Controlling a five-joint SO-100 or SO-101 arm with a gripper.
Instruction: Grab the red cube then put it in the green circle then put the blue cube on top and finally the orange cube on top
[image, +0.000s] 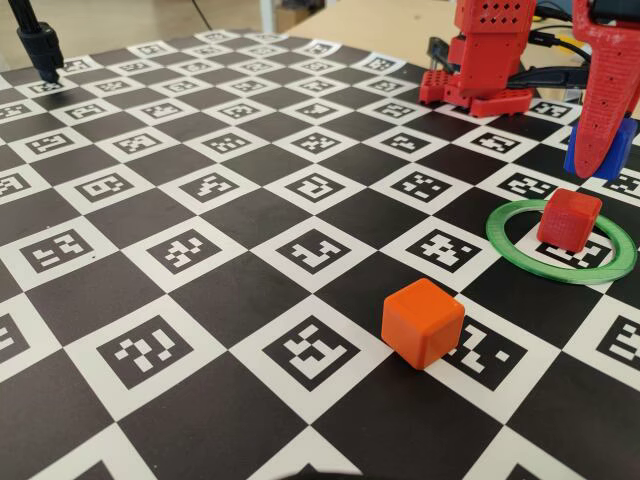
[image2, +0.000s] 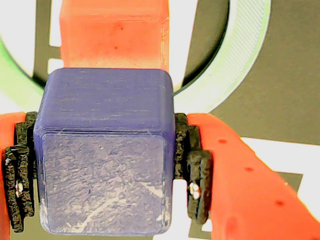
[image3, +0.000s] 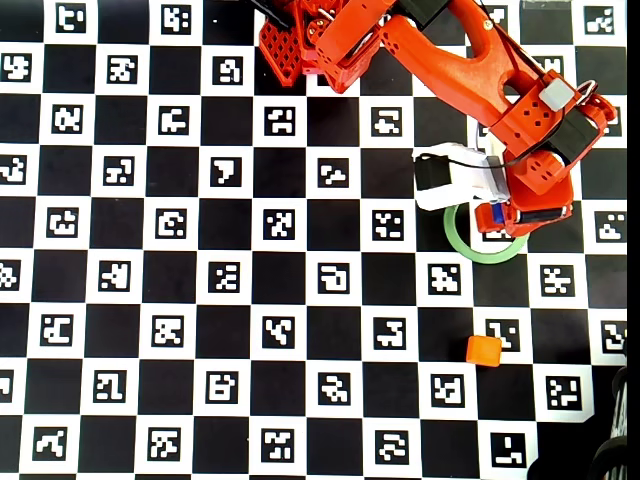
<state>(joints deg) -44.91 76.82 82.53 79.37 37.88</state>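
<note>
Three cubes: red already placed, blue carried, orange waiting.
Red cube (image: 568, 219): sits inside the green circle (image: 508, 240) at the right of the fixed view, toward the ring's far-right part and not dead centre.
Blue cube (image2: 104, 150): clamped between the black pads (image2: 192, 165) of the gripper (image2: 102, 167), held in the air; in the fixed view it hangs beyond and above the red cube, at the far right.
Gripper state: closed on the blue cube, both sides pressed flat against it in the wrist view.
Step in hand: probably stacking blue on red.
Doing it well: bring the blue cube squarely over the red top, which shows just beyond it in the wrist view; match the faces, lower until they meet, then open gently so nothing slides.
Risk: an off-centre release could tip the blue cube or push the red one against the ring.
Orange cube (image: 422, 322): alone on the checkered marker board (image: 200, 250), nearer the camera and left of the ring, well apart.
Obstacles: none between blue and red; the arm's base (image: 480, 60) stands far behind.
</note>
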